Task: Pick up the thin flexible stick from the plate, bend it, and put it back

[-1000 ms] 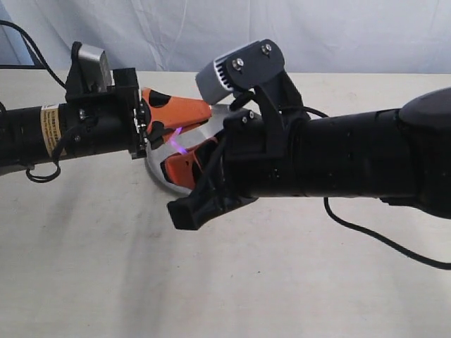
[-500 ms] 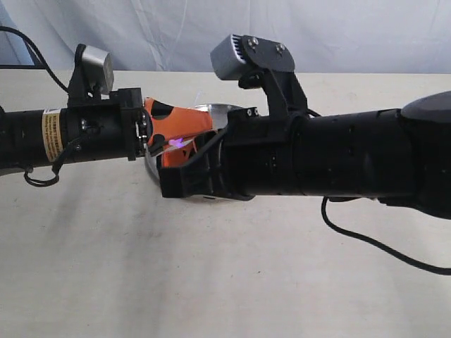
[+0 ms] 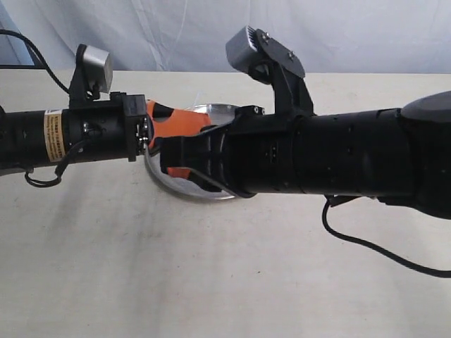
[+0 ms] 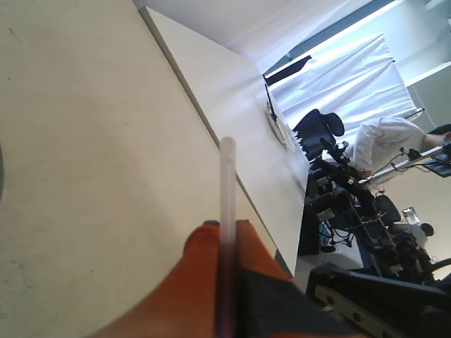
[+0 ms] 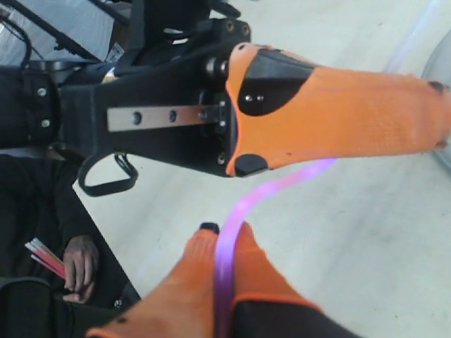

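Note:
The thin flexible stick [image 5: 243, 211] glows purple and curves in an arc between my two grippers. My right gripper [image 5: 225, 234] is shut on one end of it, its orange fingers pinching it. My left gripper [image 4: 227, 229] is shut on the other part, and a pale translucent length of the stick [image 4: 227, 183] pokes out past its tips. In the right wrist view the left gripper's orange finger [image 5: 338, 120] crosses above the arc. Both grippers hover over the silver plate [image 3: 184, 187]. In the exterior view the right arm [image 3: 317, 162] hides the stick.
The beige table [image 3: 211, 282] spreads all round the plate. A black cable [image 3: 380, 250] trails from the right arm across the table. A person's hand holding pink sticks [image 5: 63, 260] shows beyond the table edge in the right wrist view.
The right wrist has rolled. Its body now covers the purple stick, which showed between the grippers in the earlier exterior frames. The left arm barely moved.

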Motion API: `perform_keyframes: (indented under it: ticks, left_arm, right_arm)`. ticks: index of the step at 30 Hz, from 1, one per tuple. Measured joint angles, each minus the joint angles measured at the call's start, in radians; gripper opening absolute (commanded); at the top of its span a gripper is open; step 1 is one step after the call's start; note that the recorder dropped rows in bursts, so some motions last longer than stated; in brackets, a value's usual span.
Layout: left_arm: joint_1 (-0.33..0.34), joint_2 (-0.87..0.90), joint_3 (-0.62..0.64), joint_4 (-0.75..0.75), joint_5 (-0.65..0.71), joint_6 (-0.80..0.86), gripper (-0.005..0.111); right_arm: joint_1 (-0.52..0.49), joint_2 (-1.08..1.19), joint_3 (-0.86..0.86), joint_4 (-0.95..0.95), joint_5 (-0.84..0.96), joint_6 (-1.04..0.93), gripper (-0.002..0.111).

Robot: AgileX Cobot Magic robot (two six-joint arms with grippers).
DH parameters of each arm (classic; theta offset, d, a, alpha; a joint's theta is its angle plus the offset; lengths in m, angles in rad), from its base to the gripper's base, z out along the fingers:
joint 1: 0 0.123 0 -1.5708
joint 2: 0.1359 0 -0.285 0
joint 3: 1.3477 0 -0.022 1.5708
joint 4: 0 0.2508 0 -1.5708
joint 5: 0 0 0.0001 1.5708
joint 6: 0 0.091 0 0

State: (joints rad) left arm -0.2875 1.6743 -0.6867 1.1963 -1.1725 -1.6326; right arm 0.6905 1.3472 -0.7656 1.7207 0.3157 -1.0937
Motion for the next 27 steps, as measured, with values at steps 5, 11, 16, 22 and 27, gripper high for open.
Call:
perform_keyframes:
  ticks: [5, 11, 16, 22, 27]
  left_arm:
    - [0.0, 0.0, 0.0, 0.0, 0.034, 0.0, 0.0]
    - [0.0, 0.0, -0.004, 0.0, 0.058, 0.021, 0.0]
    - [0.0, 0.0, -0.004, 0.0, 0.08, 0.049, 0.0]
    - [-0.006, 0.0, -0.004, 0.0, 0.088, 0.08, 0.0]
    - [-0.019, 0.0, -0.004, -0.01, 0.101, 0.109, 0.0]
  right_arm:
    - [0.0, 0.0, 0.0, 0.0, -0.027, 0.064, 0.0]
    - [0.002, 0.0, 0.018, 0.007, -0.059, 0.17, 0.0]
    - [0.002, 0.0, 0.047, 0.008, -0.089, 0.255, 0.0]
    - [0.002, 0.0, 0.051, 0.008, -0.103, 0.317, 0.0]
    - [0.003, -0.002, 0.053, 0.008, -0.13, 0.354, 0.0]
